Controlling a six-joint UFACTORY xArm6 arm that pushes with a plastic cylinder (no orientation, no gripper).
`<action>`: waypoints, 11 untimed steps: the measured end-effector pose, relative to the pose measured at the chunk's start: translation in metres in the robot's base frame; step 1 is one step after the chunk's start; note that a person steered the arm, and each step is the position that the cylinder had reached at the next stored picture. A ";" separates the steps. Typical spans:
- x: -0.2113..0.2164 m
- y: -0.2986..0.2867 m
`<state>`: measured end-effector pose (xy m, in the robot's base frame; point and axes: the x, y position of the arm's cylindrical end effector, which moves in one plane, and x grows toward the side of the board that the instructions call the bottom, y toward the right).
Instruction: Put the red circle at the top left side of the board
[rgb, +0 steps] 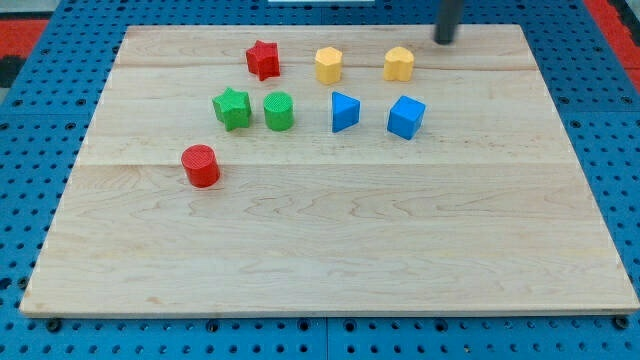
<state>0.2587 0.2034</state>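
Observation:
The red circle (201, 166) is a short red cylinder on the wooden board (330, 250), at the view's left, below the other blocks. My tip (444, 40) is a dark rod end near the board's top edge, right of centre. It stands far to the right of and above the red circle, just right of the right yellow block (399, 64). It touches no block.
A red star (263, 59) sits near the top, with a yellow hexagon-like block (328, 65) to its right. Below them stand a green star (232, 108), a green cylinder (279, 111), a blue wedge (344, 111) and a blue cube (406, 117). Blue pegboard (40, 120) surrounds the board.

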 end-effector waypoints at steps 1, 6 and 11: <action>0.136 -0.017; 0.199 -0.443; 0.019 -0.443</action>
